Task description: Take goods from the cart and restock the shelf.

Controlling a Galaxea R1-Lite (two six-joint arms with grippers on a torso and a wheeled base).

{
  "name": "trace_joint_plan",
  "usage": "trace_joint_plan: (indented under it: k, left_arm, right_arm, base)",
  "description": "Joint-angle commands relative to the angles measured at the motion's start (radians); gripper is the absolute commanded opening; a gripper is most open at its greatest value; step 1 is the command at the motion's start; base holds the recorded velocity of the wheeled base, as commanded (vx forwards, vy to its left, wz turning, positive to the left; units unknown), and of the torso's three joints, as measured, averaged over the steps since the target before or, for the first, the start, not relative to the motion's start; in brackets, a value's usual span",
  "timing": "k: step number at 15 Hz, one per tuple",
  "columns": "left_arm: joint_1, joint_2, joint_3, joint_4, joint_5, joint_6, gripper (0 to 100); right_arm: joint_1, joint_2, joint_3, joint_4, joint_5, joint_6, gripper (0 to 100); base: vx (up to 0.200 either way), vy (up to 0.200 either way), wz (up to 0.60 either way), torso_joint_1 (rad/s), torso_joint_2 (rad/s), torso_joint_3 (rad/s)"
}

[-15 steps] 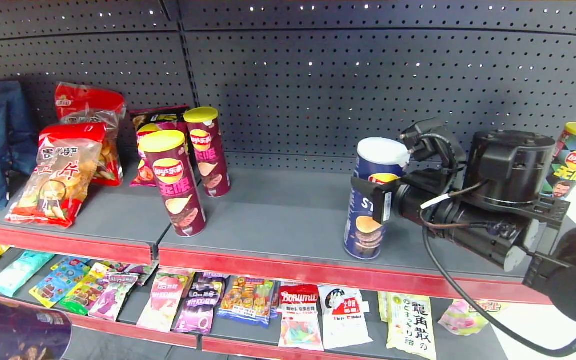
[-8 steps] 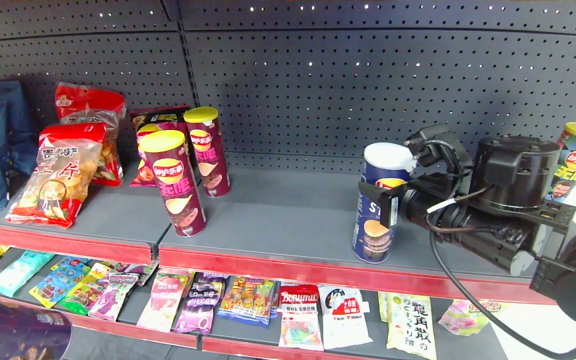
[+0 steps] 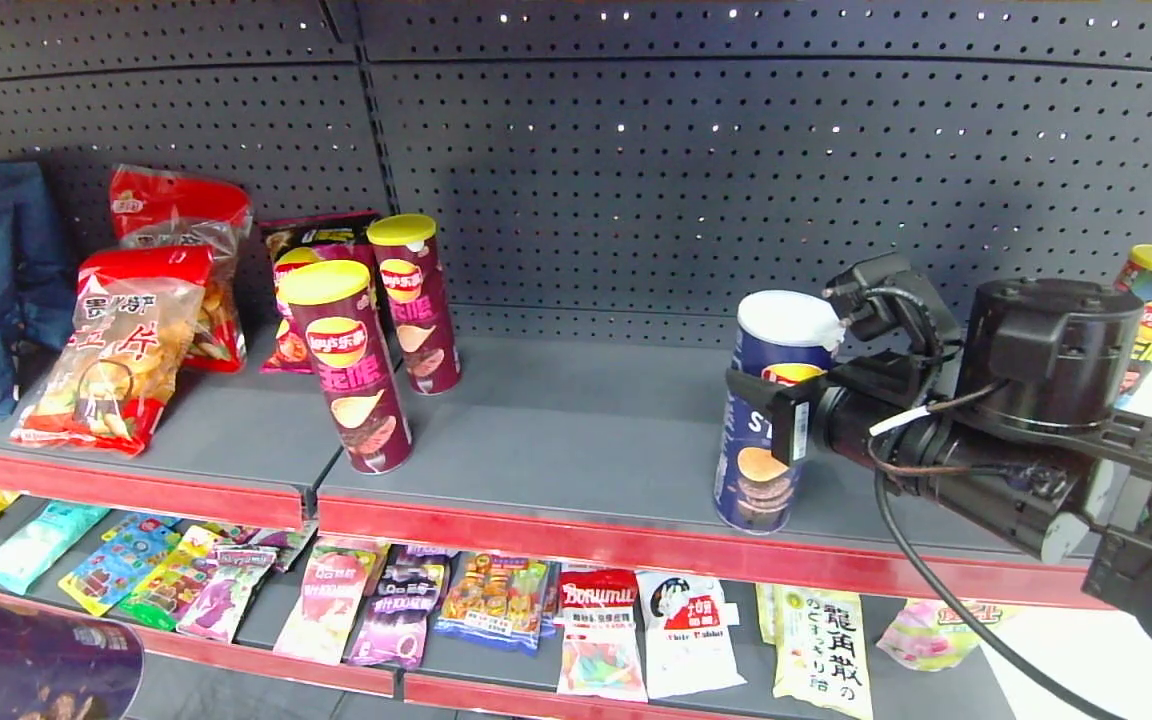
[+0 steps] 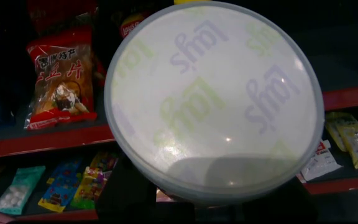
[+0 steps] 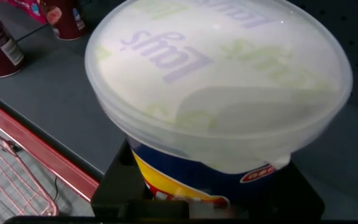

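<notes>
Right claw: the right gripper (image 3: pixel 784 415) is clamping the blue chip can (image 3: pixel 771 470) around its upper body, its jaws closed to the can's width.
Blue can: it is standing upright at the right end of the upper shelf (image 3: pixel 576 440), just behind the red front lip (image 3: pixel 636 545) and well apart from the 2 purple cans (image 3: pixel 348 365). I cannot tell whether its base is bearing fully on the shelf.
Left claw: the left gripper (image 4: pixel 197 208) is gripping a second can (image 4: pixel 213 99) near its lid end, out in front of the shelves.
Progress: by my reading, 1 can is being placed but is not yet released.
Left to do: opening the jaws, backing the arm out, then shelving the second can.
Cart: its wire basket (image 5: pixel 8 180) is sitting below the shelf edge, and I cannot tell how much stock is in it.
</notes>
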State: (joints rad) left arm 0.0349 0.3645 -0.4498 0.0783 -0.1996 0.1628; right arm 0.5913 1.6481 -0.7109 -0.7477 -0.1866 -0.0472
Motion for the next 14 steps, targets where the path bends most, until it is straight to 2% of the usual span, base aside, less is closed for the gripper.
trace_joint_plan:
  k: [1, 14]
  left_arm:
    - [0.0, -0.001, 0.0, 0.0, 0.0, 0.0, 0]
    - [0.0, -0.007, 0.0, 0.0, -0.001, 0.0, 0]
  right_arm:
    - [0.004, 0.006, -0.004, -0.001, -0.007, 0.0, 0]
    - [0.019, 0.044, -0.041, -0.001, -0.005, 0.003, 0]
  base:
    - [0.0, 0.0, 0.0, 0.0, 0.0, 0.0]
    - [0.0, 0.0, 0.0, 0.0, 0.0, 0.0]
